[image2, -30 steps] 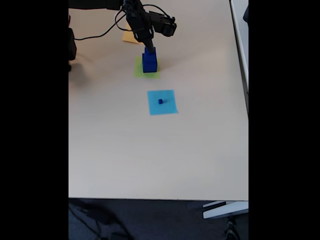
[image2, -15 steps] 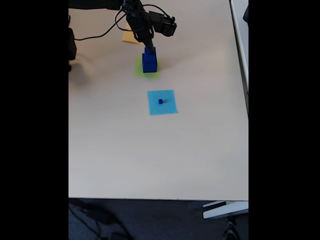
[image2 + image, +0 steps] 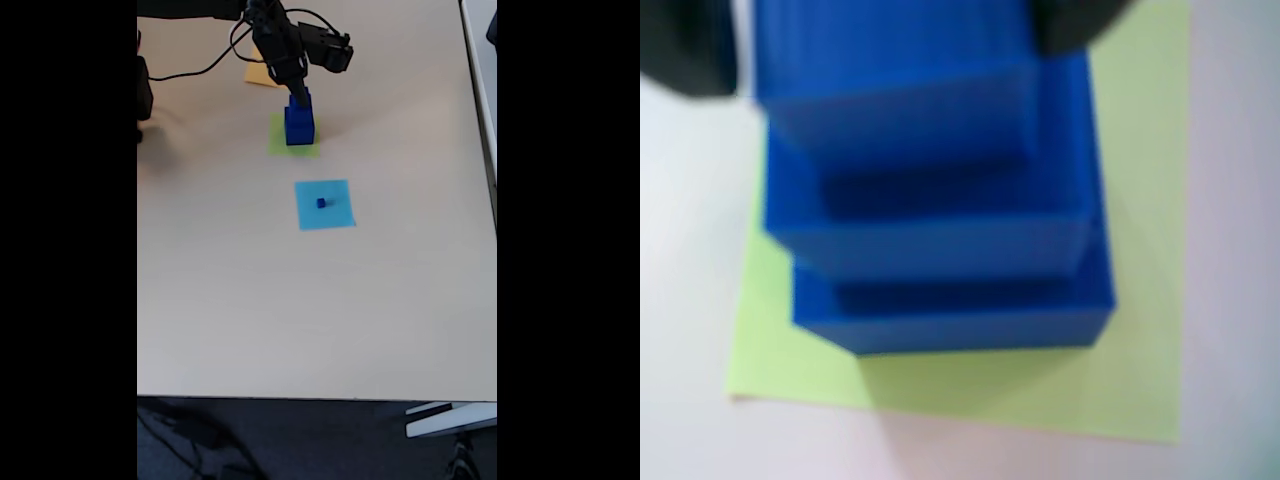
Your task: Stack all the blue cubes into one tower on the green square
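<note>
Blue cubes [image 3: 299, 124]: we count three stacked on the green square [image 3: 1140, 380]; a tiny one [image 3: 321, 203] sits on the light-blue square [image 3: 338, 215]. Gripper [image 3: 298, 97] at the top cube; we cannot tell its grip.

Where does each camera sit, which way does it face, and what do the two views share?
Wrist view: rides on the arm, looking steeply down at the blue tower on the green square; dark, blurred gripper parts show at the top corners.
Fixed view: stands high above the table, looking down along it; the arm reaches in at the top, the gripper at the tower's top. A tiny blue cube sits on the light-blue square.
Shared: the tower and the green square.
</note>
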Robot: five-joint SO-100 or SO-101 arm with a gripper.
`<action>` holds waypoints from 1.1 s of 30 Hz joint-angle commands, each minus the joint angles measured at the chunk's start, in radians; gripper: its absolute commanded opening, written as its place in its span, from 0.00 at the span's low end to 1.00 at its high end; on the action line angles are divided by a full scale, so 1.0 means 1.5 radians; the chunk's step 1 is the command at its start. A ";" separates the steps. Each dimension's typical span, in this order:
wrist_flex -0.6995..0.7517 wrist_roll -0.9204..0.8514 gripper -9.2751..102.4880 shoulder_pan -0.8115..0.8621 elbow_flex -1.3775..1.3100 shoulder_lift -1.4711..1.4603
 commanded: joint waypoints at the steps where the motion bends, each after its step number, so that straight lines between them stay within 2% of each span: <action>1: -0.009 -0.005 0.22 0.002 -0.003 0.024; 16: -0.033 -0.029 0.31 -0.003 0.001 0.030; 33: -0.055 -0.160 0.30 -0.010 -0.133 0.004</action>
